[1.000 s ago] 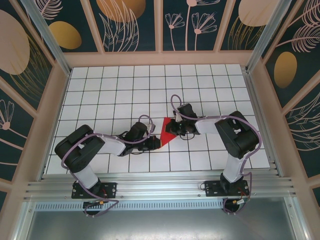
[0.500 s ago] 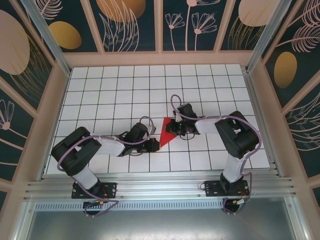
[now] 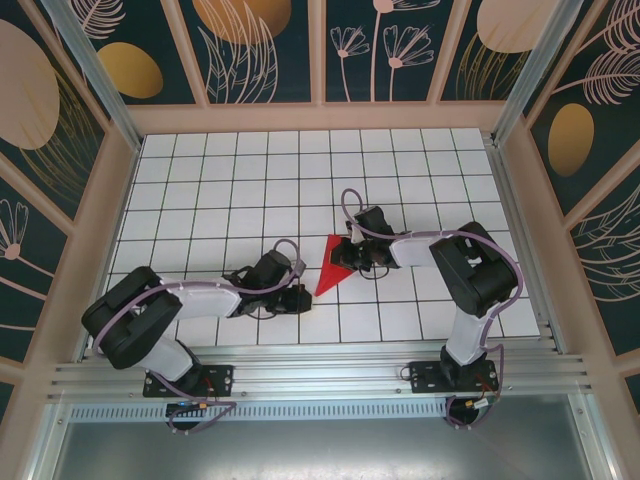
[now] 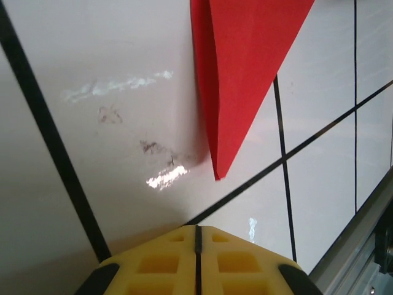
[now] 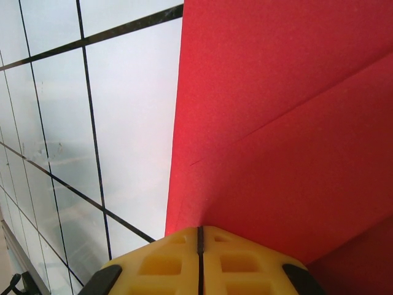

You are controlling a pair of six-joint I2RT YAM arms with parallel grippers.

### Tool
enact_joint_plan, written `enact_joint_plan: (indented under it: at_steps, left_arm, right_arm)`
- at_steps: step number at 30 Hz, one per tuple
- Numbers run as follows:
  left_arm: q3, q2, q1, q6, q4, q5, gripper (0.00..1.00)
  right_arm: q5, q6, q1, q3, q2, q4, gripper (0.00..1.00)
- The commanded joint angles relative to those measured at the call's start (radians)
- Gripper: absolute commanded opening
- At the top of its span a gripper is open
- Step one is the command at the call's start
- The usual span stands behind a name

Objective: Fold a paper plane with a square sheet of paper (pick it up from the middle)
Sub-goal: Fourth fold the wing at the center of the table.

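The red sheet of paper (image 3: 330, 265) lies on the tiled table, folded into a pointed wedge with its tip toward the near edge. In the left wrist view the paper (image 4: 245, 74) shows a layered fold running down to a sharp tip. My left gripper (image 3: 299, 297) (image 4: 198, 228) is shut and empty, a short way off the tip on bare tile. At the wide end my right gripper (image 3: 348, 257) (image 5: 199, 228) is shut, its yellow tips resting down on the creased paper (image 5: 276, 123).
The white grid table (image 3: 250, 180) stretches open behind and to the left of both arms. A metal rail (image 3: 320, 372) runs along the near edge, and patterned walls (image 3: 320, 50) enclose the other sides.
My left gripper has pulled back from the paper's tip toward the near left, and its arm has swung lower. The right gripper and the paper have stayed put.
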Motion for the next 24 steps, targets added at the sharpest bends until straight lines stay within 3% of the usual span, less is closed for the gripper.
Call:
enact_joint_plan:
  at_steps: [1, 6, 15, 24]
  left_arm:
    - [0.049, -0.065, -0.003, -0.020, -0.080, -0.043, 0.09]
    - [0.124, -0.029, 0.004, -0.048, -0.003, -0.111, 0.11]
    - [0.220, 0.203, 0.005, -0.060, 0.131, -0.031, 0.09]
    - [0.130, 0.247, 0.004, -0.079, 0.142, -0.060, 0.04]
  right_arm:
    - [0.073, -0.023, -0.003, -0.012, 0.042, -0.100, 0.09]
    - [0.071, -0.023, -0.003, -0.011, 0.038, -0.101, 0.09]
    - [0.067, -0.022, -0.003, -0.007, 0.028, -0.100, 0.09]
    - [0.051, -0.020, -0.003, 0.019, 0.008, -0.107, 0.10]
